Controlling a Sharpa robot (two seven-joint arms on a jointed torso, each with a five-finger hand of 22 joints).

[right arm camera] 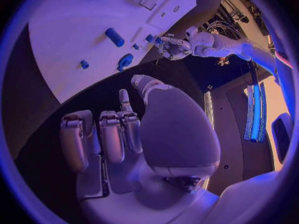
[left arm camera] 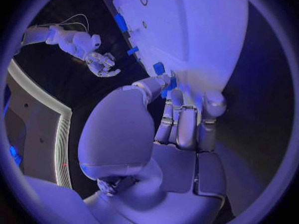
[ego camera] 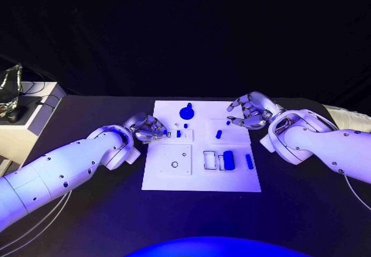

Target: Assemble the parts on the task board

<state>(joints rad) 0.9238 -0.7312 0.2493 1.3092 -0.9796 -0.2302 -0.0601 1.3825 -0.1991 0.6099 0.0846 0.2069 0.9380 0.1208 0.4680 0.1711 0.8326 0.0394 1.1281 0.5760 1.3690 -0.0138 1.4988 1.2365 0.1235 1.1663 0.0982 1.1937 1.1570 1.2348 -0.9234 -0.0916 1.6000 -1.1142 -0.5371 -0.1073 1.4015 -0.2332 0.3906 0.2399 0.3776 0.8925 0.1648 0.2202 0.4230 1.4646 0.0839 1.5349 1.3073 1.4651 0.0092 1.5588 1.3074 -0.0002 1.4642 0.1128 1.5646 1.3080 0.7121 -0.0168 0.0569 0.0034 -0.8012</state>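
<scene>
The white task board (ego camera: 201, 179) lies mid-table. My left hand (ego camera: 147, 128) is at its left edge, and thumb and fingers (left arm camera: 177, 109) pinch a small blue part (left arm camera: 167, 86) just over the board. Beside it lie two more small blue parts (ego camera: 178, 134) (ego camera: 185, 126). A round blue part with a knob (ego camera: 187, 112) sits near the far edge. A blue oblong (ego camera: 228, 158) and a blue bar (ego camera: 249, 161) lie to the right. My right hand (ego camera: 249, 111) hovers at the board's far right corner, fingers loosely curled, holding nothing (right arm camera: 118, 134).
A square raised plate with a hole (ego camera: 175, 159) and a rectangular slot (ego camera: 210, 159) mark the board's near half. A white stand with gear (ego camera: 31, 112) is off the table's left side. Cables (ego camera: 31, 225) trail under my left arm.
</scene>
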